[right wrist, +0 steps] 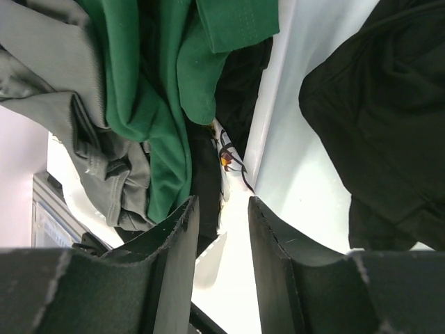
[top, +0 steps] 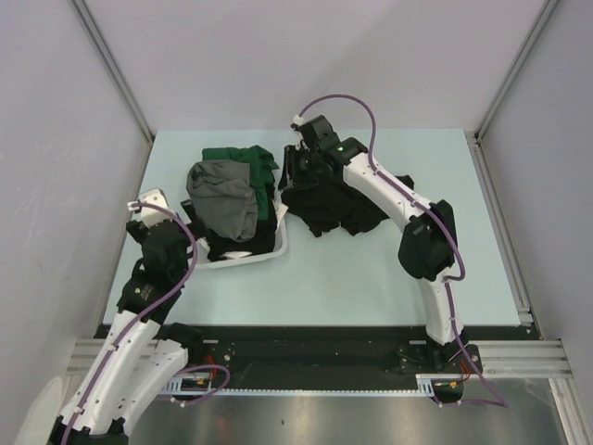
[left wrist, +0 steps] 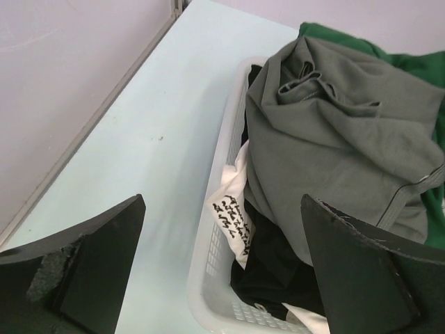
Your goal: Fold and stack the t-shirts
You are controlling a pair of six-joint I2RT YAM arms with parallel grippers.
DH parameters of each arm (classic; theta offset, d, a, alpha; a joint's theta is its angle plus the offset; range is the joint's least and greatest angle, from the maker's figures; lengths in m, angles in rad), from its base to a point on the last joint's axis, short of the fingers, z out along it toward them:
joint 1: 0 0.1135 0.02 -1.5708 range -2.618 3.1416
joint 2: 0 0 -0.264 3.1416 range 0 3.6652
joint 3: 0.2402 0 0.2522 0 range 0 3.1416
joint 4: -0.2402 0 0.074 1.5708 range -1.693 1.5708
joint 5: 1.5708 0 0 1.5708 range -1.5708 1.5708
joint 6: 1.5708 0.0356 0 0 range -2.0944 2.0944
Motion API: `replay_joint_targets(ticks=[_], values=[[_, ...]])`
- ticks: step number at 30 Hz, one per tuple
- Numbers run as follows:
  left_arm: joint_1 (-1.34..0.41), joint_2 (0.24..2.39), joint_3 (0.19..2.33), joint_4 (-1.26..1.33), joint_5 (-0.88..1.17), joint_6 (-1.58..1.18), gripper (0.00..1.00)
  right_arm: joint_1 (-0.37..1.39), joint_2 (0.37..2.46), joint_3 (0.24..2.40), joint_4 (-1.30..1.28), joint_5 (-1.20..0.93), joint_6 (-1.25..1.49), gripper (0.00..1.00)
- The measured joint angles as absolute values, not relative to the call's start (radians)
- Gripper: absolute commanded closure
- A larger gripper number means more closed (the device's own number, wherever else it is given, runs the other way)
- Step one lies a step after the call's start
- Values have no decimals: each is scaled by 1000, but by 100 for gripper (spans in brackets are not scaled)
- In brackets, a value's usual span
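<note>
L gripper (left wrist: 222, 202) spread wide, empty; basket (left wrist: 208, 278) rim seen just ahead, bare table (left wrist: 160, 139) left of it. R gripper (right wrist: 222, 202) narrowly parted, nothing pinched; green t-shirt (right wrist: 160, 83) ahead-left, black t-shirt (right wrist: 375, 104) ahead-right.

Glossy white arm links (top: 380, 190), black joints (top: 426, 243), looping purple cables (top: 347, 98).

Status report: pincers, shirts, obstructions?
Left pincer open, beside basket. Right pincer part open, empty, between basket and black t-shirt crumpled on table. Grey t-shirt and green t-shirt heaped in basket. Nothing folded yet.
</note>
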State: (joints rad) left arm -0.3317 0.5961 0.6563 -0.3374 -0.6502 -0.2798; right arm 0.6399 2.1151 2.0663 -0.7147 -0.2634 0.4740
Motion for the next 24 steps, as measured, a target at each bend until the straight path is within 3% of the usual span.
replay_joint_targets(ticks=[24], values=[[-332, 635, 836, -363, -657, -236, 0, 671, 2140, 1923, -697, -309, 436, 60]])
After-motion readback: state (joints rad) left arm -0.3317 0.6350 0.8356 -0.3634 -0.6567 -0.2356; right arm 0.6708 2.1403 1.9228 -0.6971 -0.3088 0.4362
